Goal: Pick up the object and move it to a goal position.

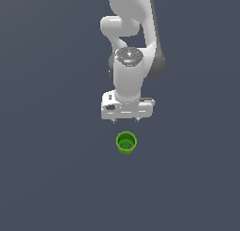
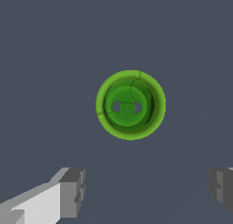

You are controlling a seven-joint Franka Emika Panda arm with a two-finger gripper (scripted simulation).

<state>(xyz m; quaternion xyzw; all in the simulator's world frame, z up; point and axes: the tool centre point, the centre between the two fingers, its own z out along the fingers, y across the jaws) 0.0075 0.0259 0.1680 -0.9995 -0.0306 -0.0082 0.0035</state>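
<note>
Surface: a single flat, uniform slate-grey plane (image 1: 51,178) filled both views. No edges, corners, seams, walls or horizon were visible, so whether it was a bench top or a floor could not be told. No texture or markings showed on it; shading was even, with only a faint lighter patch in the wrist view near the cup.

Cup (image 1: 126,142): small, bright green, standing upright on the grey surface with its hollow top facing up. In the exterior view it sat just below the end effector in the picture, roughly in the centre of the frame and apart from the arm. In the wrist view the cup (image 2: 130,104) appeared as a round green ring with a darker green inside and two small pale spots on its floor. Thin dark lines crossed the rim and inner wall.

Arm (image 1: 131,47): white with grey joints, reaching in from the top of the exterior view, the wrist pointing down.

End effector (image 1: 125,119): white body, two short fingertips barely showing beneath it in the exterior view. In the wrist view the grey fingers (image 2: 73,191) stood wide apart, with bare surface between them. Nothing was gripped. The cup lay clear of both fingers, not between them, with no contact.
</note>
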